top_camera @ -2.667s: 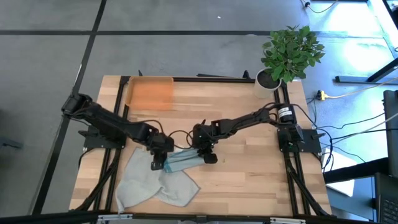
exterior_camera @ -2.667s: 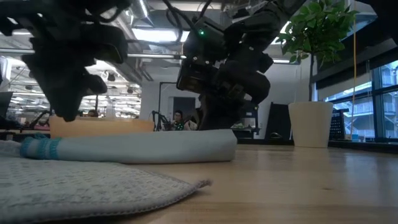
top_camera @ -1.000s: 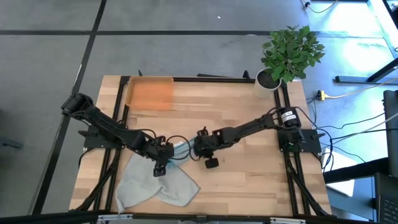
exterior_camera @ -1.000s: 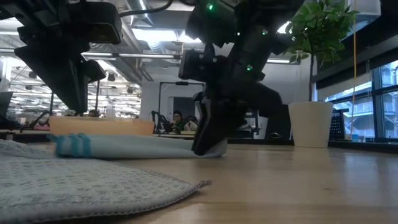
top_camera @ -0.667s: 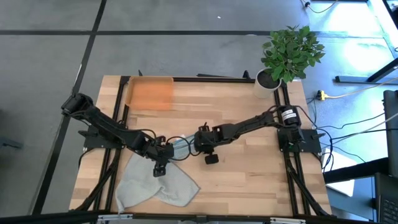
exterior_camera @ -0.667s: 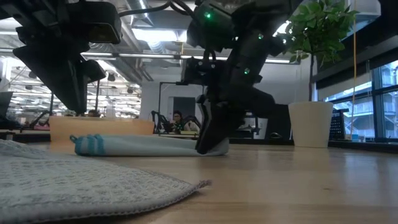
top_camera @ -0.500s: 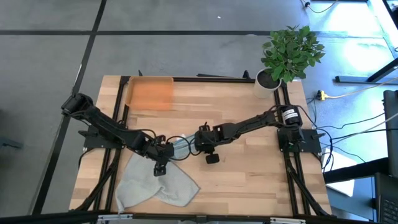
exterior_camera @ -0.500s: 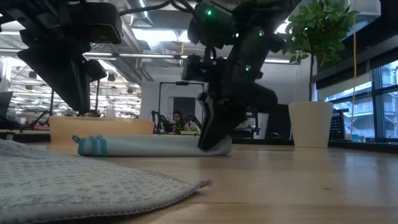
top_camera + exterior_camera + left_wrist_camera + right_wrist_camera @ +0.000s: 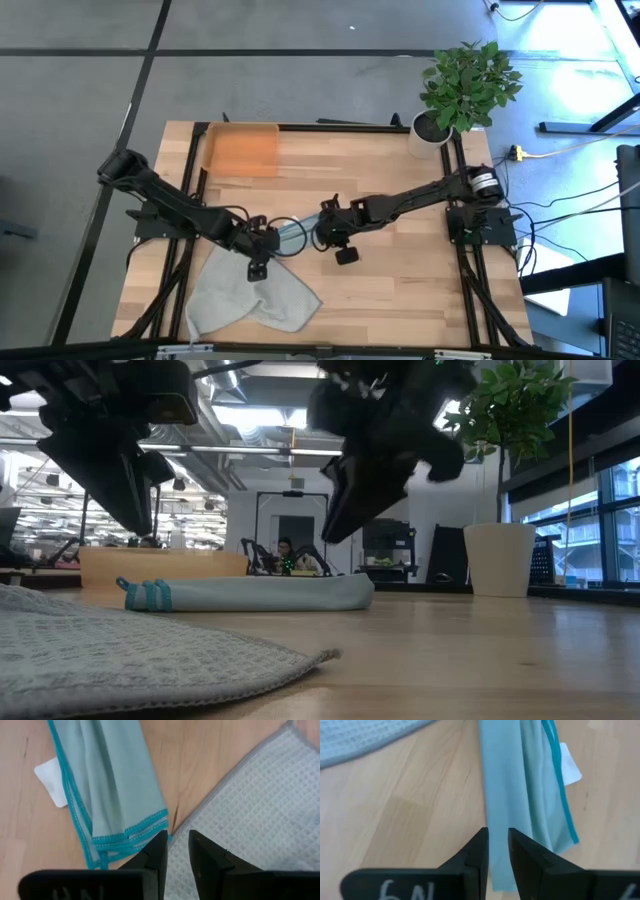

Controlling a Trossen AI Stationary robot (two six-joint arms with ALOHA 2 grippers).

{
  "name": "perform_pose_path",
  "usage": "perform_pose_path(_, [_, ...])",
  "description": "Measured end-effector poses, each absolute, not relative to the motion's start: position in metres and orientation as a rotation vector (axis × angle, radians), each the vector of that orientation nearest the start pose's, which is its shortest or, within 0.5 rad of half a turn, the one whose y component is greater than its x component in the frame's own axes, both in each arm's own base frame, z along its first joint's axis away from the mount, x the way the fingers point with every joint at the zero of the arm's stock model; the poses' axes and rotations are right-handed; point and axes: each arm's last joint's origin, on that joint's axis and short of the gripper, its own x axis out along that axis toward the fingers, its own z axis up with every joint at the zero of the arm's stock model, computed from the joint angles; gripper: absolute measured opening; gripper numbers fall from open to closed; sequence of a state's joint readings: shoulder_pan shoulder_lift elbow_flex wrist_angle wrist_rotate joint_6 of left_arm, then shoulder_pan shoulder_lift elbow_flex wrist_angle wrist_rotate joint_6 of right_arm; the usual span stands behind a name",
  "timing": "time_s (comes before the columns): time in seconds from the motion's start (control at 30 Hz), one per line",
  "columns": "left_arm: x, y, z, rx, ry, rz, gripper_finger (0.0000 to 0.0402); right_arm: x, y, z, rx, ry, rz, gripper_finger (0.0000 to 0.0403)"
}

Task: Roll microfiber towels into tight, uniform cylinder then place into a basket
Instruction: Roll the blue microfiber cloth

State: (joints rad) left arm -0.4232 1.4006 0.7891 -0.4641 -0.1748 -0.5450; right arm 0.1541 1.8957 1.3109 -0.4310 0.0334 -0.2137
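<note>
Seemingly below both hands: teal towel (image 9: 250,594)

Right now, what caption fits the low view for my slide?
Long folded teal-blue microfiber towel lies on the wooden table, both dark grippers lifted above it.

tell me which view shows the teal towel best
The left wrist view: the teal towel fills its left part, stitched edges and white tag clear. The right wrist view shows its other end, the low view a flat side profile, the high view only a sliver between the arms.
</note>
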Motion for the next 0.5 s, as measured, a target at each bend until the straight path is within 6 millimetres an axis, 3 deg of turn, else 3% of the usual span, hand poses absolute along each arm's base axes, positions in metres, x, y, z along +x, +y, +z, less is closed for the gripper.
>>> perform_pose_path(0.23, [0.227,-0.092,0.208,-0.164,0.951,0.117,0.0069,0.373,0.064,0.213,-0.333,0.992,0.185,0.0074])
perform_pose_path(0.5, [0.219,-0.076,0.223,-0.169,0.899,0.195,0.0069,0.365,0.067,0.221,-0.341,1.005,0.195,0.0074])
